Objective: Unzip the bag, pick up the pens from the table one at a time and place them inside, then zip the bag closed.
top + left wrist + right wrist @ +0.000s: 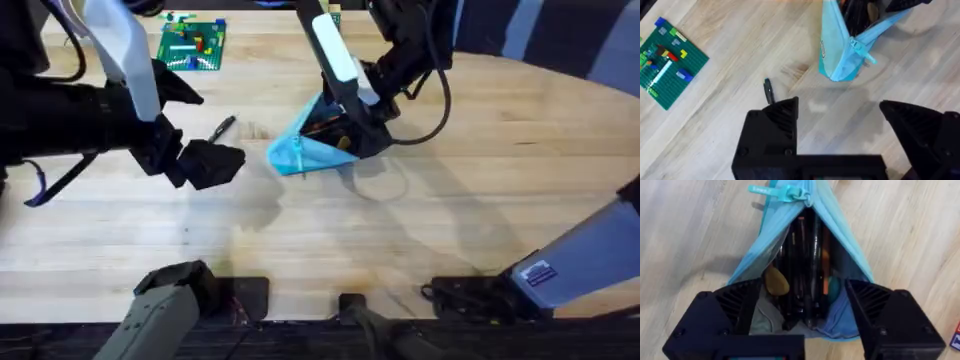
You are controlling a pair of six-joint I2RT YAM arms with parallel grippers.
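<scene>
Left pincer (205,163) spread and empty above the table (480,150). Remaining pen (223,126) just beyond it, long axis diagonal, nearer this arm. Right pincer (350,125) spread at the unzipped bag (305,150), pens (807,265) visible inside.

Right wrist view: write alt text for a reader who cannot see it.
An unzipped light blue bag gapes open on the wooden table, with dark pens and other slim items lying inside. The right gripper sits at the bag's mouth with its black fingers spread to either side of the opening. The zipper pull rests at the bag's far end.
</scene>
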